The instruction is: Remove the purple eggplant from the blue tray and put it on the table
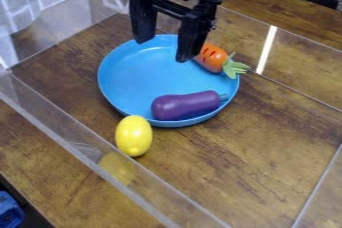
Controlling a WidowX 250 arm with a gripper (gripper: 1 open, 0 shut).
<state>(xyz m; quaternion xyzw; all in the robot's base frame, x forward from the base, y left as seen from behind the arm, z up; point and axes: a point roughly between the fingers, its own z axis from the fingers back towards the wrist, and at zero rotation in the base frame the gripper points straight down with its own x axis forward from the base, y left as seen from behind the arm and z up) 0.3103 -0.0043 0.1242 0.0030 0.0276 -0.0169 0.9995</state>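
— Where is the purple eggplant [185, 104]?
— In the blue tray [127, 77], near its front rim, below my gripper [168, 51], whose fingers stand wide, empty, above the tray's back.

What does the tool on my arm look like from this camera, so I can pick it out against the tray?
The tool is matte black all over: a blocky, boxy body at the top with two long, straight, flat fingers running down from it, parallel and square-ended. No coloured markings, labels or loose cables are visible on it. It reads dark against the round bright-blue plastic tray.
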